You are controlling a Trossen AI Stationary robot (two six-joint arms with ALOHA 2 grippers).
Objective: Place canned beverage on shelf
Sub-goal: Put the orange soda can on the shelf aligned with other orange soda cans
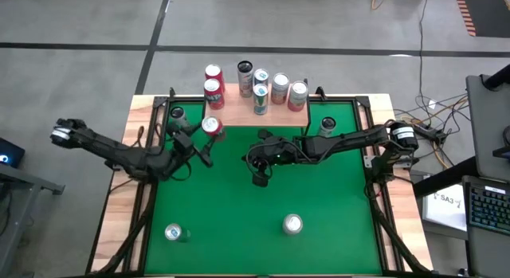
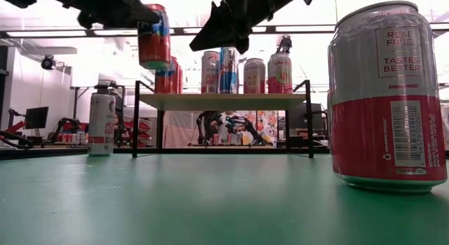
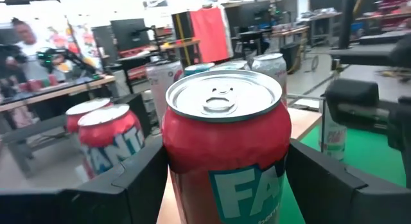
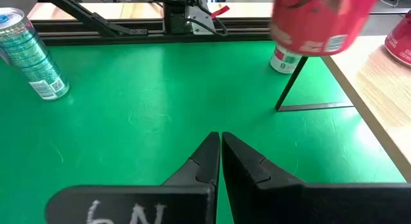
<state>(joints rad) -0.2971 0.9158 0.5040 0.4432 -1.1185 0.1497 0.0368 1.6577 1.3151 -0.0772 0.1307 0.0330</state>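
Green felt covers the worktop (image 1: 239,222), framed by a pale wooden border, with grey floor all round. From above, the shelf (image 1: 256,109) stands at the far edge, seven cans on its wood top. The left gripper (image 1: 205,135) holds a red can (image 1: 211,126) upright just off the shelf's near-left corner, its fingers spread round the can's sides. The right gripper (image 1: 260,179) hangs over mid-worktop, fingers pressed together and holding nothing. Three cans stand loose on the near and left felt and another by the shelf's right leg; the middle lies open.

Level with the worktop, the red can (image 2: 153,36) hangs higher than the shelf (image 2: 223,100) top, beside its left end. A pink-and-silver can (image 2: 388,94) close to the lens hides the right side of the room. Bright ceiling lights wash out the room's upper part.

Left wrist view: the red can (image 3: 225,147) fills the frame between dark fingers (image 3: 138,182), its lettering cut off below. Benches and a blurred person sit behind.

Right wrist view: closed fingers (image 4: 209,161) point across bare felt toward a thin black shelf leg (image 4: 290,83); the red can (image 4: 321,22) is smeared.
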